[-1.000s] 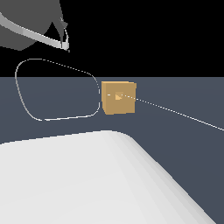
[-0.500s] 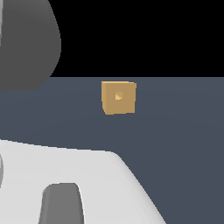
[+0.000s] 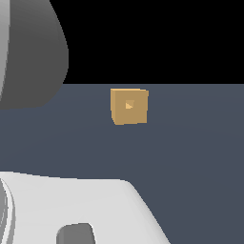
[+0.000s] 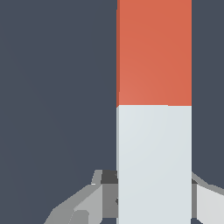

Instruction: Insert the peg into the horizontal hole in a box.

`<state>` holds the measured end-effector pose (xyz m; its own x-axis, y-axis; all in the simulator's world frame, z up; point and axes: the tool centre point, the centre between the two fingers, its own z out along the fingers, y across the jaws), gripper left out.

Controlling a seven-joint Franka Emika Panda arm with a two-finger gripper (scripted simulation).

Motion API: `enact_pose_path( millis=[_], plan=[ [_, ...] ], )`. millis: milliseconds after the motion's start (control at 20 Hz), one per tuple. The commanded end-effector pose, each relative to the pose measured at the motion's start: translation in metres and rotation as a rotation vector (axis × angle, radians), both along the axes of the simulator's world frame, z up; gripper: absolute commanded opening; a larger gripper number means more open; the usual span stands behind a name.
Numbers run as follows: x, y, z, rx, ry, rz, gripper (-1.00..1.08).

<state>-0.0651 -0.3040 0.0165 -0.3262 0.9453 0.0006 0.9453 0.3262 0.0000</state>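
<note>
The peg (image 4: pixel 154 52) fills the wrist view, orange-red along one half and white (image 4: pixel 154 162) along the other. My gripper (image 4: pixel 154 194) is shut on the white half, with one grey finger (image 4: pixel 107 192) flush against each long side. The tan box (image 3: pixel 129 106) sits on the dark floor in the exterior view, with its small square hole (image 3: pixel 128 105) in the face turned to the camera. Neither the peg nor the gripper shows in the exterior view, so I cannot tell how far the peg is from the box.
A large grey arm link (image 3: pixel 28 52) covers the exterior view's upper left. A white arm body (image 3: pixel 81 209) covers the bottom left. Dark blue-grey floor (image 3: pixel 200 143) surrounds the box.
The arm has swung across the exterior view: a thin loop and line seen a second ago are gone, and the grey link now looms larger while the white body covers less of the view. The box has not moved.
</note>
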Motion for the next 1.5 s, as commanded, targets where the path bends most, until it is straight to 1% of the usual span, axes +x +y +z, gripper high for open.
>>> enact_pose_path(
  millis=[0,250,400,550,700,1000,1450],
  plan=[
    [0.0,0.0,0.0,-0.001,0.0,0.0,-1.0],
    [0.0,0.0,0.0,-0.001,0.0,0.0,-1.0],
    [0.001,0.006,0.001,0.0,0.0,-0.001,-1.0],
    [0.004,0.017,0.003,0.0,0.0,-0.004,-1.0],
    [0.007,0.035,0.006,0.0,0.0,-0.009,-1.0],
    [0.019,0.087,0.016,0.0,0.0,-0.023,-1.0],
    [0.046,0.194,0.036,0.0,0.0,-0.051,-1.0]
  ],
)
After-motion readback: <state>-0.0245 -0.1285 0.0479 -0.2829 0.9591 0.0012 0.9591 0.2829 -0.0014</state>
